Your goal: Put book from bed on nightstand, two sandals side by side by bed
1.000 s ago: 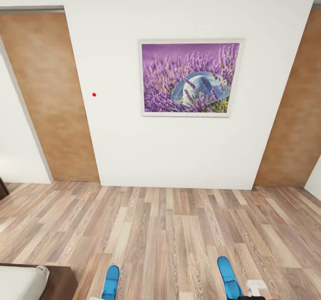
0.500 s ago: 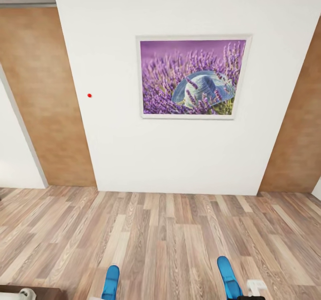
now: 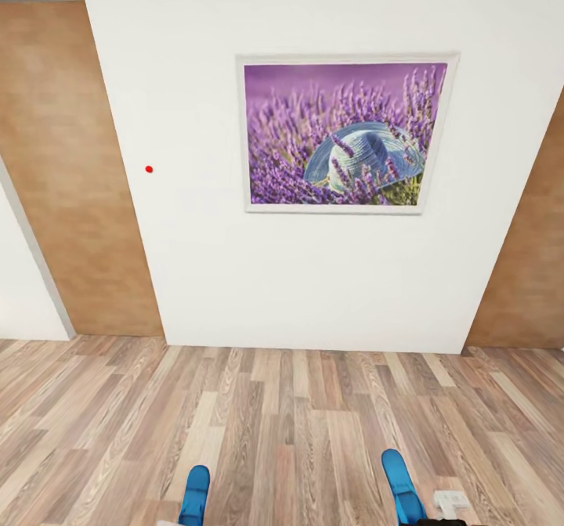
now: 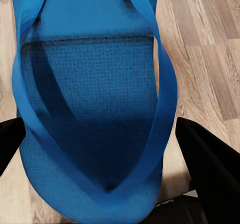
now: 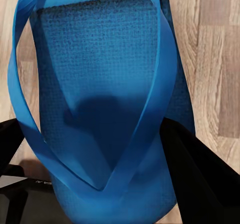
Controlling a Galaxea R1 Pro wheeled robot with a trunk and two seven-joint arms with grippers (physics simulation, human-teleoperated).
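As the robot faced a white wall (image 3: 313, 291), each of its grippers carried one bright blue sandal. The left gripper (image 4: 100, 149) had its two black fingers (image 4: 207, 166) closed against the edges of the left sandal (image 4: 95, 114), which hung above the floor. The right gripper (image 5: 100, 154) likewise pinched the right sandal (image 5: 100, 84) by its sides. From the head camera, the tips of both sandals showed at the lower edge of the wood-plank floor (image 3: 298, 424), well apart from each other.

Both flip-flops looked thin, light and bendy, with a textured sole and a soft Y-shaped strap, so they would probably flex or twist if squeezed hard. A hold across the sole near the strap's junction seemed steadiest.

A framed picture of lavender and a hat (image 3: 345, 135) hung on the wall, between two brown wooden panels (image 3: 70, 174) at either side.
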